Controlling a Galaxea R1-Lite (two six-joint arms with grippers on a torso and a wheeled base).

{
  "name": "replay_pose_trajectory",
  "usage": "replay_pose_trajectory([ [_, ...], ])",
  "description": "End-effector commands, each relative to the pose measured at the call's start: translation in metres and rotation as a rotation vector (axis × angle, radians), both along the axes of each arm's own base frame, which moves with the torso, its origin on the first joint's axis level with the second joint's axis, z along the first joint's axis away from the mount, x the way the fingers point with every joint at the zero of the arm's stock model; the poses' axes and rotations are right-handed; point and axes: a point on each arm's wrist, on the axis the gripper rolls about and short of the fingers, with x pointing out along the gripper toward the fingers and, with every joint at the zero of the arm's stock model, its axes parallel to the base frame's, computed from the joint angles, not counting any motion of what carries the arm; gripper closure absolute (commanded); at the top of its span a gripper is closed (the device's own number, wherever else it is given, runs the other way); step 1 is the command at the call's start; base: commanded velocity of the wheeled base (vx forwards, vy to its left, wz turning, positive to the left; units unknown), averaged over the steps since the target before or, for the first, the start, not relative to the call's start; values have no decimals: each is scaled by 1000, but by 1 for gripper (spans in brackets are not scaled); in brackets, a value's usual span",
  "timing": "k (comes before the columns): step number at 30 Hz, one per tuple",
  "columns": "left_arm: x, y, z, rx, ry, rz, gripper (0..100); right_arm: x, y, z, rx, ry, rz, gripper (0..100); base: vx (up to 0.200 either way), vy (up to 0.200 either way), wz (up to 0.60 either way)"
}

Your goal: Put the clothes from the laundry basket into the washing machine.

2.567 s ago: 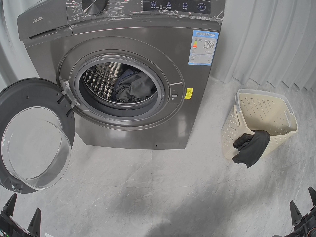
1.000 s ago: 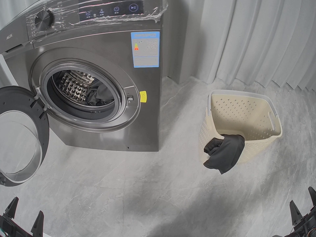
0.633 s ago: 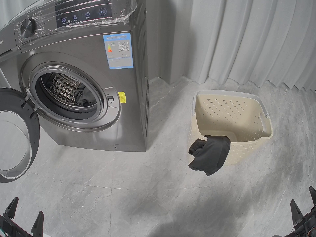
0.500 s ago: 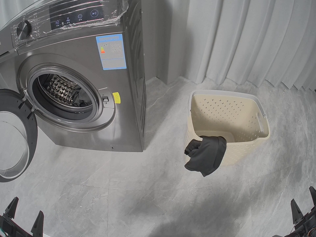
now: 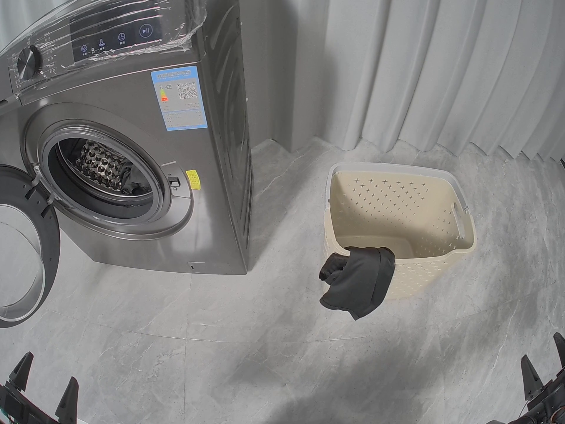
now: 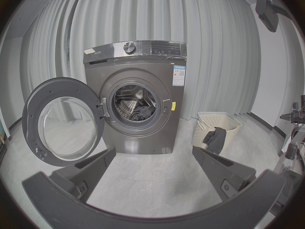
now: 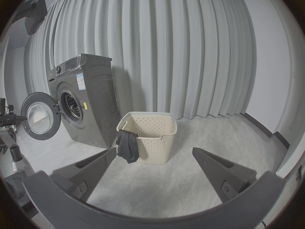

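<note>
Dark grey cloth: one garment (image 5: 356, 281) hangs over the near rim of the cream laundry basket (image 5: 412, 170), most of it draped down the outside wall. Whether its hem touches the floor cannot be told. More dark clothes (image 5: 132, 181) lie in the drum of the washing machine (image 5: 147, 148), whose door (image 5: 26, 248) stands swung wide.

Left gripper (image 5: 46, 371) and right gripper (image 5: 541, 351) sit low and well short of the basket, jaws apart, nothing held.

Risks, as judged:
- The garment only balances on the rim. A pinch low on the hanging fold could drag it off onto the floor.
- The basket looks light. A sideways tug could slide or tip it.
- Trailing cloth could catch on the door or the drum lip during loading.

Surface: pale grey marbled floor (image 5: 265, 354), smooth and slightly glossy, so probably little grip for the basket.

Room: pleated pale curtains (image 5: 412, 60) behind; the basket stands near the machine, not touching it.
</note>
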Motion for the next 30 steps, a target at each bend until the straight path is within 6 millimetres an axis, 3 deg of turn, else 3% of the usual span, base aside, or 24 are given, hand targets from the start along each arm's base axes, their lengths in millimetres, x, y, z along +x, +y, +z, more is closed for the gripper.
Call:
replay_pose_trajectory([
  [1,1,0,-5,0,8,0,0,-10,0,32,8,-171,13,0,0,0,0],
  [3,1,0,-5,2,9,0,0,-12,0,55,20,-186,25,0,0,0,0],
  [8,0,0,-5,3,6,0,0,21,2,48,33,134,168,0,0,0,0],
  [13,0,0,-5,2,6,0,0,61,8,59,60,316,286,0,0,0,0],
  [15,1,0,-5,2,8,0,0,72,10,61,60,335,304,0,0,0,0],
  [17,0,0,-5,2,6,0,0,97,15,62,61,364,327,0,0,0,0],
  [26,1,0,-5,2,8,0,0,146,35,66,155,429,399,0,0,-200,0],
  [30,0,0,-5,2,6,0,0,172,47,62,186,460,398,0,0,0,0],
])
